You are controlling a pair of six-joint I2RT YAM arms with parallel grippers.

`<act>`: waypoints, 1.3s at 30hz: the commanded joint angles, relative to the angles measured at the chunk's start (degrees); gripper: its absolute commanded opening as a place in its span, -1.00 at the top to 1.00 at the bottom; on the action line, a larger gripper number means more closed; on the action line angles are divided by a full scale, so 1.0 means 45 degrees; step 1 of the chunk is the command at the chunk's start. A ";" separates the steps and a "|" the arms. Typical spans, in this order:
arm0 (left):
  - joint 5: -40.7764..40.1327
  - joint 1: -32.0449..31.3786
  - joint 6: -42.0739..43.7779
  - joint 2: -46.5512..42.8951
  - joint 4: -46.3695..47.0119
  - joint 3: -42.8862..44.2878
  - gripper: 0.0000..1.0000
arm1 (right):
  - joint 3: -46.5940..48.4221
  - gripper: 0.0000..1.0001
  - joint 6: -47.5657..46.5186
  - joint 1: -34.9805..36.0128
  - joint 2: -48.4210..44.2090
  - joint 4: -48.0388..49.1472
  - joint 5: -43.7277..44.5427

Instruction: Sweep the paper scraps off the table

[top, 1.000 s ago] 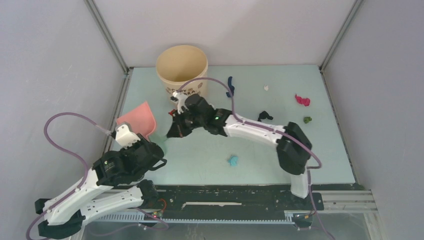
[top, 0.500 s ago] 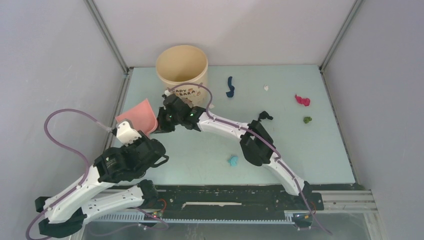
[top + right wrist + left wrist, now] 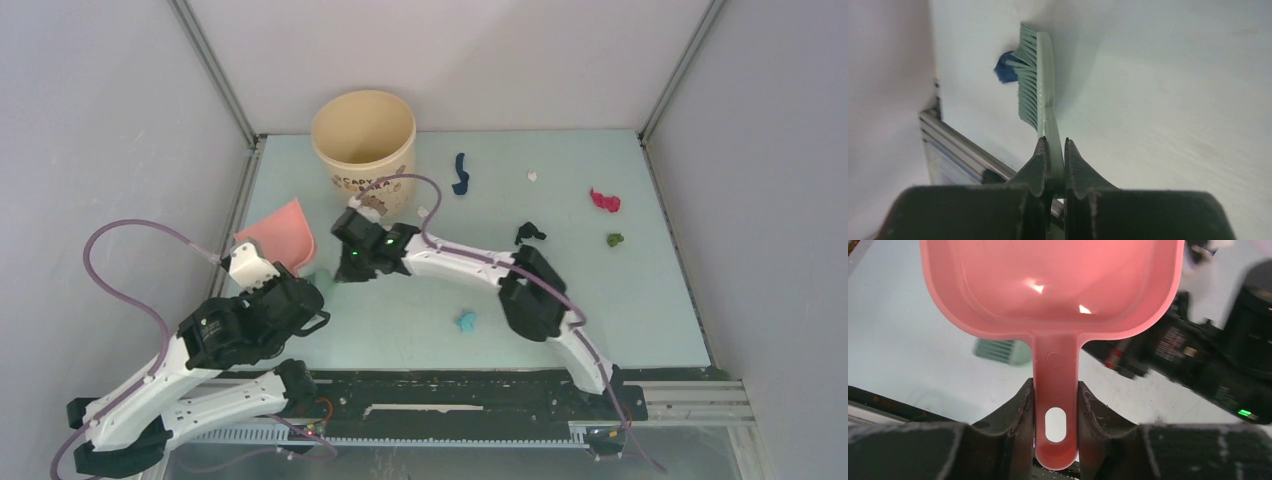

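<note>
Worrying my right gripper [image 3: 1053, 150], pinched on the hand brush [image 3: 1032, 85], might flick the blue scrap [image 3: 1004, 70] at its bristles past the pink dustpan [image 3: 1048, 285] clamped in my left gripper [image 3: 1055, 392]. Other paper scraps [image 3: 604, 200] sit far right.

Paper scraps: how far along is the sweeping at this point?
Early. Done: nothing visible; the dustpan in the left gripper looks empty. In hand: the right gripper holds the brush, bristles at a blue scrap. Left, among others: a navy scrap, a white scrap, a magenta scrap, a green scrap and a teal scrap on the table.
</note>
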 commanded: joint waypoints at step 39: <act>0.0167 0.0052 0.2790 -0.2212 0.0886 -0.0544 1.00 | -0.2581 1.00 -2.1419 -0.3613 -0.7468 -0.7289 -0.2842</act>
